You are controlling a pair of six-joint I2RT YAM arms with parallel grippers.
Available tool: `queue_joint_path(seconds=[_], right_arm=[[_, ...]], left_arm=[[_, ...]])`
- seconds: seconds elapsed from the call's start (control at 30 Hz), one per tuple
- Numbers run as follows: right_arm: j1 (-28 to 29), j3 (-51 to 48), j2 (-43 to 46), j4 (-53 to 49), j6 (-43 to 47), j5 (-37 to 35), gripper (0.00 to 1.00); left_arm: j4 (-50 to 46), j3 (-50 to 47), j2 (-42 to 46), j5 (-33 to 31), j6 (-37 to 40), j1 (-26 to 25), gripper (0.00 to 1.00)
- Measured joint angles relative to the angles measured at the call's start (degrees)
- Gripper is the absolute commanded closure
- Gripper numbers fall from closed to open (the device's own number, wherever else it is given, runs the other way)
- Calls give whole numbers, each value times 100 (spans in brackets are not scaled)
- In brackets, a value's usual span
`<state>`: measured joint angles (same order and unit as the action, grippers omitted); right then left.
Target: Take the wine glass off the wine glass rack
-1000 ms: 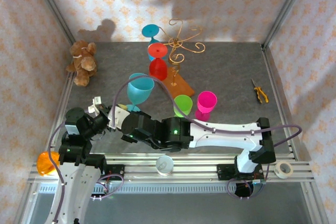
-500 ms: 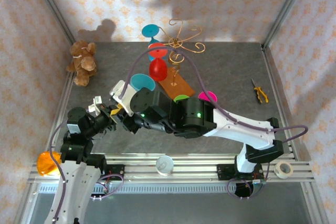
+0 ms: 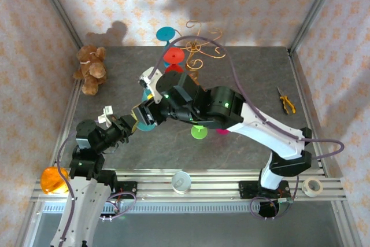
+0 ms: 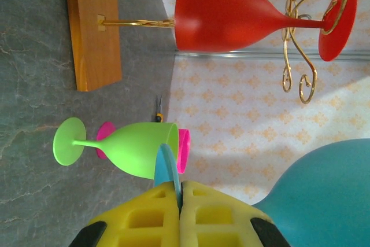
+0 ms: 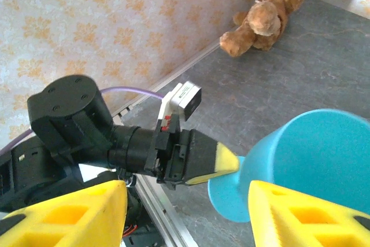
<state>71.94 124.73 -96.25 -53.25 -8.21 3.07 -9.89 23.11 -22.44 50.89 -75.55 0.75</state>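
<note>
The gold wire wine glass rack (image 3: 200, 45) stands at the back on its brown wooden base (image 4: 92, 27). A red wine glass (image 4: 225, 13) hangs on it upside down, its foot (image 3: 173, 57) in a wire arm. A teal foot (image 3: 166, 34) shows behind it. My left gripper (image 4: 179, 186) is shut on the foot rim of a blue wine glass (image 5: 312, 154), away from the rack. My right gripper (image 5: 188, 201) is open above that glass, its yellow fingers (image 5: 75, 215) wide apart, with the left gripper (image 5: 225, 163) seen below.
A green glass (image 4: 133, 148) and a pink glass (image 4: 184, 151) stand to the right of the blue glass, in front of the rack. A teddy bear (image 3: 91, 69) lies at the far left and pliers (image 3: 285, 101) at the right. On the front rail sit a white cup (image 3: 181, 181) and tape (image 3: 313, 187).
My right arm has risen and swung back toward the rack, away from the left gripper. The blue glass has stayed in the left gripper and is now mostly under the right arm.
</note>
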Motion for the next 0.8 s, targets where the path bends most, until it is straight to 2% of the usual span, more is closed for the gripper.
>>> queue_joint_path(seconds=[0.17,0.37,0.73,0.8], right_arm=[[-415,133,0,-129,-24,203,40],[-621,387,-94,-409,-13,490,41],[-691,754,-857,-791,166,894,43],[-704,811,-979,-874,205,960,47]], left_arm=[[96,-37,37,0,-4,0,100],[157,-37,72,-13,-4,0,100],[162,-37,81,-39,-4,0,100],[162,-42,107,-39,-4,0,100]])
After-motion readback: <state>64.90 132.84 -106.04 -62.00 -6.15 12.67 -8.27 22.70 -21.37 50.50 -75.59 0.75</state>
